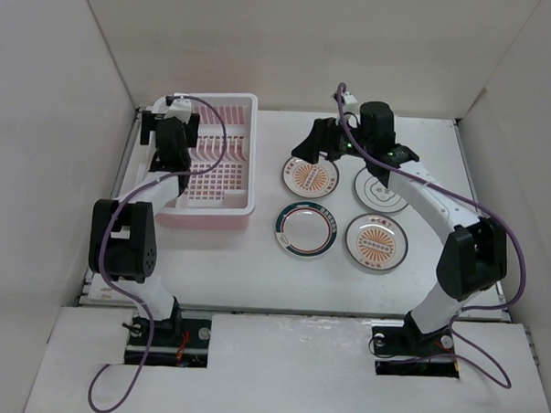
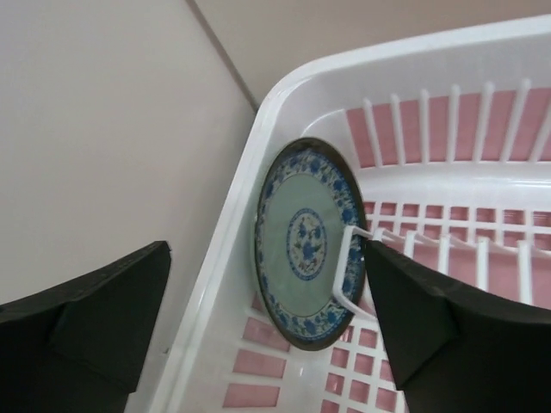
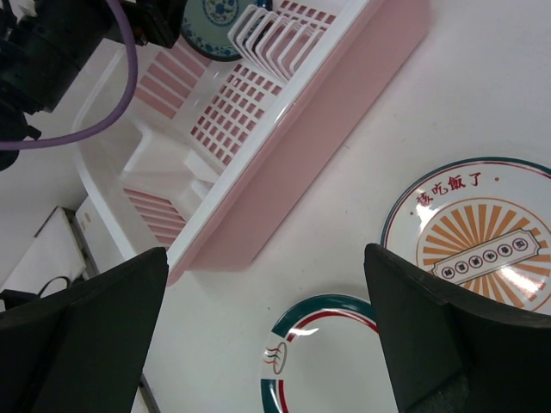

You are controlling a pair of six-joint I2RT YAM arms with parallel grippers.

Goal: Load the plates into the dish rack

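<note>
White walls box in a white table (image 1: 419, 277), with both arms bolted at its near edge. The dish rack (image 1: 211, 219) sits toward the far left corner of the table, its long side running from near to far.

The left gripper (image 2: 263, 247) hangs over the far left corner of the rack with its jaws spread wide and nothing held between them. Below it the pale green plate (image 2: 301, 232) stands on edge inside the rack, tilted against the side wall close to the rounded corner. A white divider rib (image 2: 349, 267) crosses in front of its other rim. In the top view the left arm hides this plate.

Four plates lie flat on the table to the right of the rack, in two rows of two and apart from each other. In the far row are an orange sunburst plate (image 1: 310, 176) and a grey-rimmed white plate (image 1: 372, 200) (partly under the right arm). In the near row are a green-rimmed white plate (image 1: 305, 230) and a second sunburst plate (image 1: 376, 240).

The right gripper (image 3: 265, 251) hovers above the far sunburst plate with its jaws fully apart, empty, touching nothing.
</note>
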